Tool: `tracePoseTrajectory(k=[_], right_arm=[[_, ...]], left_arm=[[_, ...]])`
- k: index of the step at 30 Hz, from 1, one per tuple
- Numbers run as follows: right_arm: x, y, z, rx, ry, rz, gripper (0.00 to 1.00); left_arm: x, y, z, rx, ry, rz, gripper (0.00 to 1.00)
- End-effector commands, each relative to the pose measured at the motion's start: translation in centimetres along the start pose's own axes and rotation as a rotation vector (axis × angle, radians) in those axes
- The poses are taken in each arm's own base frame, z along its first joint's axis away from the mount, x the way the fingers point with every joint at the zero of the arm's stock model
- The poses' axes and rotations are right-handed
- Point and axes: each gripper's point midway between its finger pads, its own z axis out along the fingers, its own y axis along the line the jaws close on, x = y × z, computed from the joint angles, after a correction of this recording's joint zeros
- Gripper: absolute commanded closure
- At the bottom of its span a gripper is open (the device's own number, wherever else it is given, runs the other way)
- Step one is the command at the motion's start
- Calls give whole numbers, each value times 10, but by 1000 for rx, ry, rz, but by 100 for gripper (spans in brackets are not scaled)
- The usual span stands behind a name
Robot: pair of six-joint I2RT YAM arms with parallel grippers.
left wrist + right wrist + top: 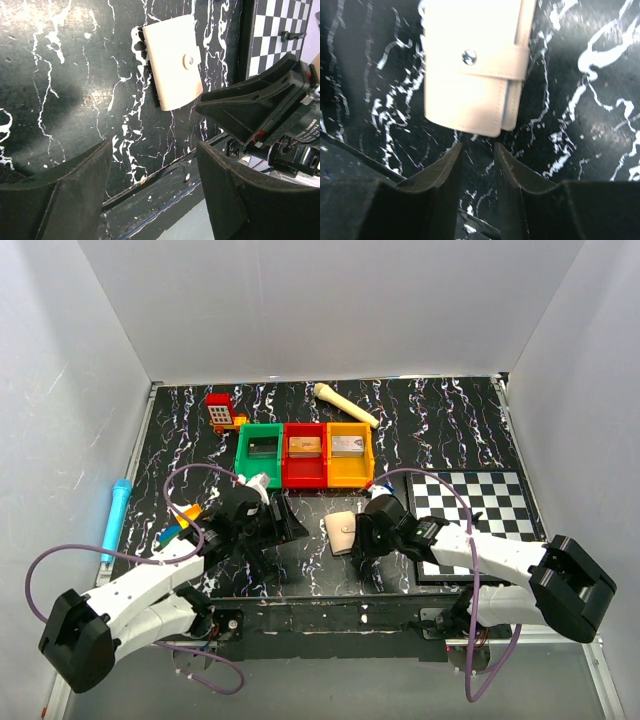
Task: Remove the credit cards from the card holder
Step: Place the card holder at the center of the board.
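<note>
- Card holder (470, 70) lies snapped shut; no cards out;
- right gripper (476, 152) beside it, jaws slightly apart, empty;
- left gripper (154, 165) near it, spread wide, empty

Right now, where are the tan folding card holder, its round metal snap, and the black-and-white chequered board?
Tan folding card holder (465, 100): right wrist view, front face.
Round metal snap (468, 57): right wrist view, centre.
Black-and-white chequered board (482, 500): top view, bare far squares.
</note>
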Motion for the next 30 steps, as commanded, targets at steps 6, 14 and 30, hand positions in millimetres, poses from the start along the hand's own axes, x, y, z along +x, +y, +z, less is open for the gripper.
tracePoseTrajectory(k=[6, 14, 30], right_arm=[[-37, 23, 9, -91, -90, 40, 63], [-11, 24, 23, -114, 20, 79, 65], [-57, -29, -41, 156, -280, 53, 2]], left_arm=[[-13, -26, 11, 45, -52, -1, 38], [-4, -20, 22, 22, -12, 7, 41], [-23, -30, 41, 11, -44, 67, 33]])
